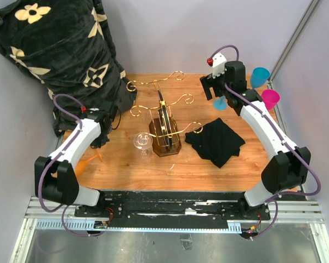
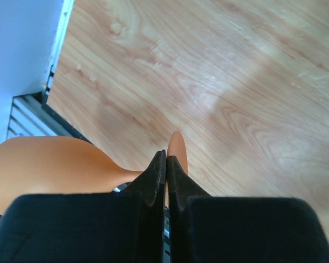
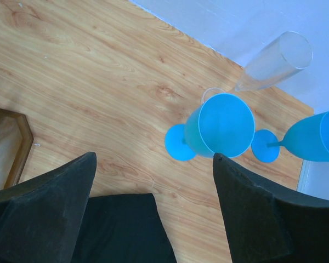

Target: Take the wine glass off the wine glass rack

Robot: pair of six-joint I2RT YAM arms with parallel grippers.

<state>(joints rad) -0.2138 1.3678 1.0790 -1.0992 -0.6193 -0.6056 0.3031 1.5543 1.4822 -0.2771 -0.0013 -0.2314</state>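
You have a black cloth [image 1: 215, 141] lying crumpled on the wooden table [image 1: 126, 170], at about 3 o'clock from the table's middle. At 10 o'clock a big black blanket with cream flowers [image 1: 55, 44] leans on the wall and spills over the far left corner.

Between 1 and 2 o'clock you see a cluster of drinkware. In your right wrist view, a blue goblet [image 3: 219, 125] shows its open mouth. A second blue goblet [image 3: 315, 137] is just beside it at 3 o'clock, and a clear tall flute [image 3: 274, 60] is at 1 o'clock, near the wall. A pink goblet [image 1: 270, 98] sits by the table's right edge. A metal rail [image 1: 153, 223] runs along 6 o'clock.
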